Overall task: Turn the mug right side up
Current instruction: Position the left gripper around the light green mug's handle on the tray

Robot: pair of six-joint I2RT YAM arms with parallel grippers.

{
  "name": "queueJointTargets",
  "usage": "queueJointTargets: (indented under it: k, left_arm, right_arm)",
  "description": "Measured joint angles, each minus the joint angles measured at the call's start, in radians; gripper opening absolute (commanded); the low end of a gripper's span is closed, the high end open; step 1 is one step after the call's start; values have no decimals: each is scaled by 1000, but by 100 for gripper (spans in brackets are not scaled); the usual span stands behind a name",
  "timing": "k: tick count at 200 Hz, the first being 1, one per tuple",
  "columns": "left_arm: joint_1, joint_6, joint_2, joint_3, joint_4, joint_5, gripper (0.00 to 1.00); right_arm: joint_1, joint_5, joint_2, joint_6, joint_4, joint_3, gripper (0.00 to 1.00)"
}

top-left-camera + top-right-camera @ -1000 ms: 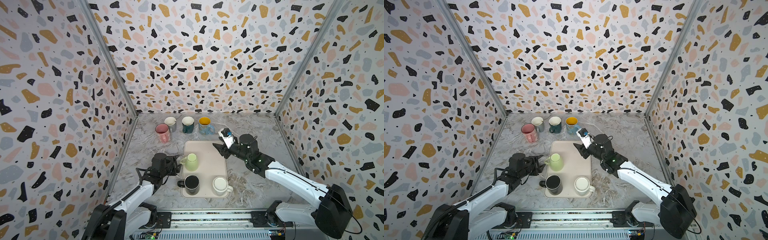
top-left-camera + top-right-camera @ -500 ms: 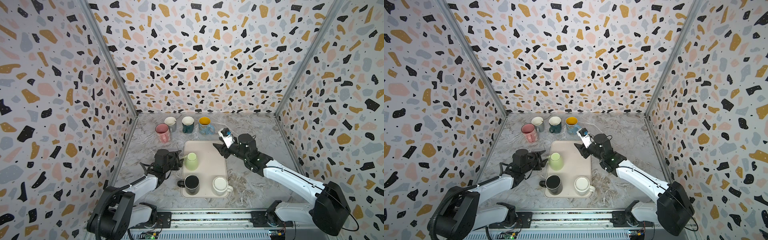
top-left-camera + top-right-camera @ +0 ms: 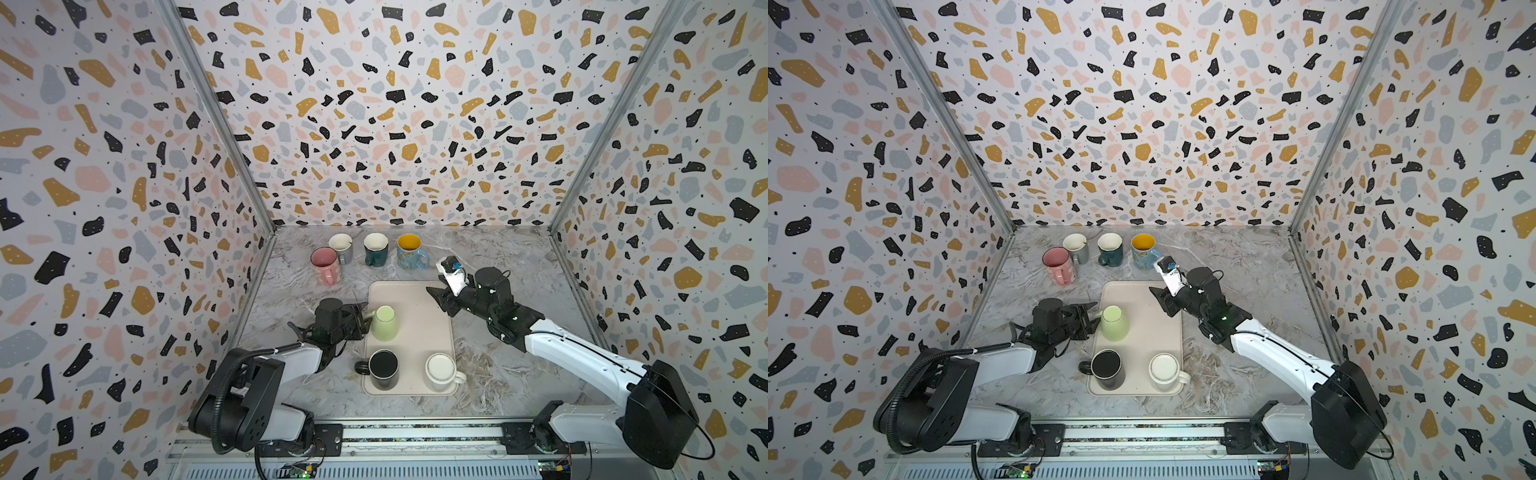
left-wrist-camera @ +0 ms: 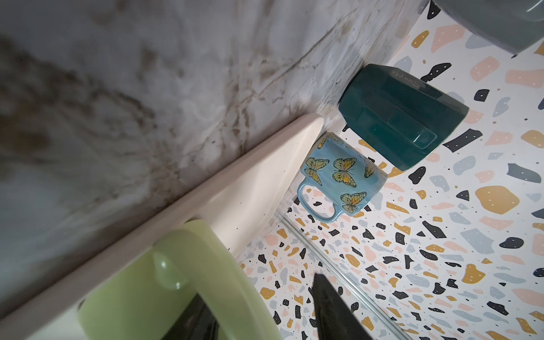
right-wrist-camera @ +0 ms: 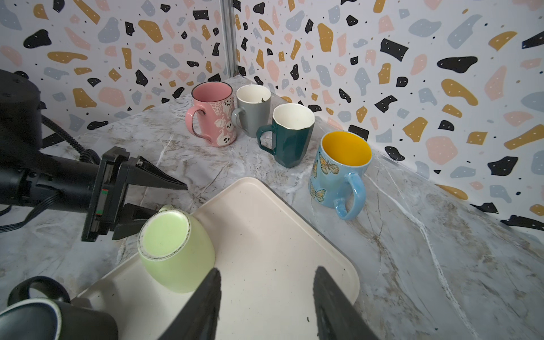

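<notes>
A light green mug point(image 3: 384, 326) point(image 3: 1115, 326) stands upside down on the left part of the cream tray point(image 3: 419, 345). Its handle point(image 5: 166, 208) points toward my left gripper point(image 3: 363, 318) point(image 3: 1092, 318). That gripper is open, lying low at the tray's left edge, with its two fingers on either side of the handle. In the left wrist view the green handle point(image 4: 206, 265) sits between the dark fingers, with a gap to the far finger point(image 4: 332, 309). My right gripper point(image 3: 436, 297) point(image 5: 266, 272) hovers open over the tray's far right corner, holding nothing.
A black mug point(image 3: 383, 368) and a white mug point(image 3: 440, 370) stand upright on the tray's near end. At the back stand a pink mug point(image 3: 324, 264), a grey mug point(image 3: 341, 247), a dark teal mug point(image 3: 376, 248) and a blue butterfly mug point(image 3: 409, 251). Patterned walls enclose the marble table.
My left gripper has moved forward and up the table to the green mug's handle, and its jaws have narrowed a little. The right arm has hardly moved.
</notes>
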Motion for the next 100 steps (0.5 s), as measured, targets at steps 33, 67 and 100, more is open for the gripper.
queueJointTargets:
  k: [33,67,100]
  left_arm:
    - [-3,-8,23,0,36,12,48]
    - [-6,-10,56,0,70,26,47]
    - [-6,-13,83,-1,97,31,45]
  right_arm:
    - [-3,2,0,0,-1,0,53]
    - [-5,6,3,0,-3,0,52]
    - [-5,10,7,0,-4,0,52]
